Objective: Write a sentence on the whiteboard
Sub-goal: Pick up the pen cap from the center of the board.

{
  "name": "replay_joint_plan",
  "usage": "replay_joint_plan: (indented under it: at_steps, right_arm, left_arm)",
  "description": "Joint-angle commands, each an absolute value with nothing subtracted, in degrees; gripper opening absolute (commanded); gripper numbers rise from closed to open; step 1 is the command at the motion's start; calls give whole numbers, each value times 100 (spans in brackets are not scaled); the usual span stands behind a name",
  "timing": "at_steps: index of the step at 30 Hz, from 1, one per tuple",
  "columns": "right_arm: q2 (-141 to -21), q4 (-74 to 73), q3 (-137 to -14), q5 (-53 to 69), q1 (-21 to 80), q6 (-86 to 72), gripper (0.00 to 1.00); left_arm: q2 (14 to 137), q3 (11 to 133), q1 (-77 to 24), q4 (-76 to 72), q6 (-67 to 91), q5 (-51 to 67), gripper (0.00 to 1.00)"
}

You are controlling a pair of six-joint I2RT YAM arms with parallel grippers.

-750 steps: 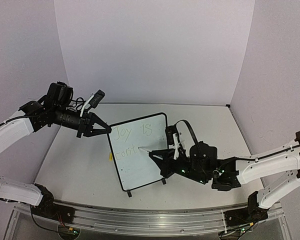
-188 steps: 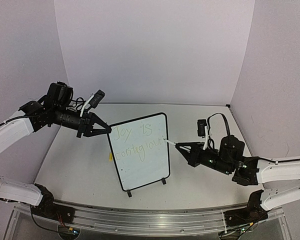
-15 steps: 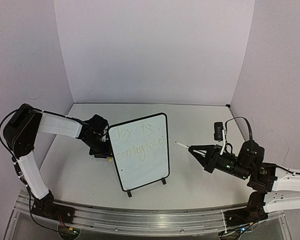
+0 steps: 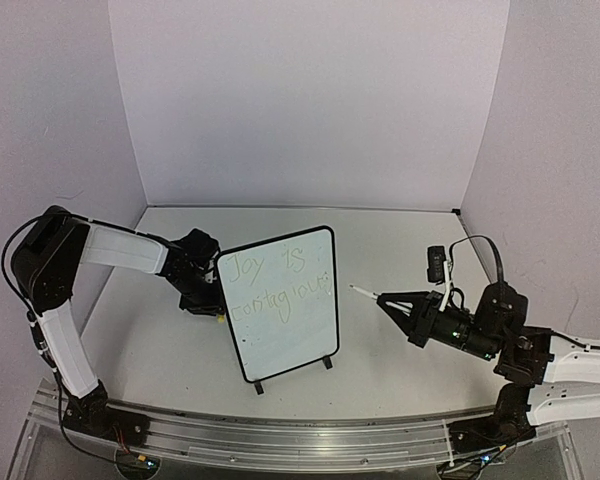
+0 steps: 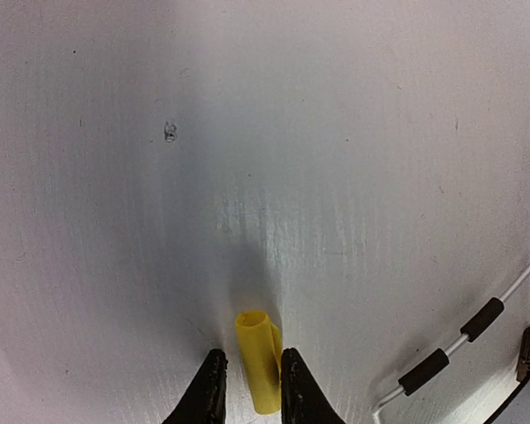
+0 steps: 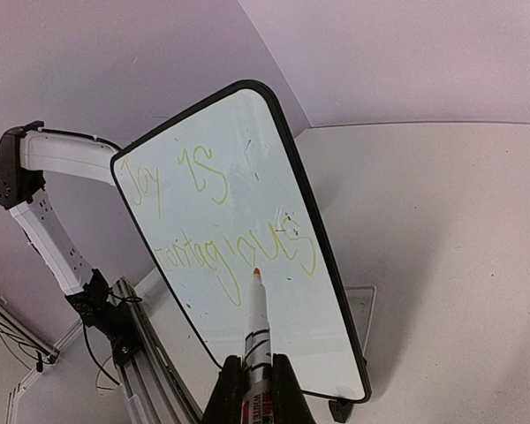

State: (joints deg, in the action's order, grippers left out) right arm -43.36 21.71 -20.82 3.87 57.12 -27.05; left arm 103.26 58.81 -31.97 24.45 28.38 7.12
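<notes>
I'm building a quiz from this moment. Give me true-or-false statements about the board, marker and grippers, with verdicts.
1. The whiteboard stands upright on the table. True.
2. The whiteboard is blank. False: the sentence "Joy is contagious" is on it.
3. The right gripper holds the marker. True.
4. The marker's tip touches the whiteboard. False: it is held clear of it.
5. The left gripper hangs high above the table. False: it is low, straddling a yellow cap.

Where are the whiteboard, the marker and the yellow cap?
whiteboard (image 4: 290,340), top external view, bare lower face.
marker (image 6: 258,314), right wrist view, white barrel.
yellow cap (image 5: 261,362), left wrist view, middle of its body.
</notes>
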Motion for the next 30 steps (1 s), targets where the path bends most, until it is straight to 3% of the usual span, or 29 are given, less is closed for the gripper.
replay_joint_plan:
  at_steps: [1, 13, 21, 30]
  right_arm:
    - [-4308, 2276, -2056, 296, 5687, -2732, 0]
    - [-4302, 2276, -2030, 246, 5685, -2728, 0]
    - [-4289, 2197, -2086, 272, 5686, -2725, 0]
    - [-4155, 1772, -2306, 364, 5684, -2724, 0]
  left_arm:
    - [10380, 5969, -3264, 2708, 2788, 566, 21]
    - [10506, 6047, -3418, 3112, 2766, 374, 12]
    - [10350, 5944, -3489, 3199, 2768, 69, 0]
    - [8965, 5570, -3491, 3081, 2738, -357, 0]
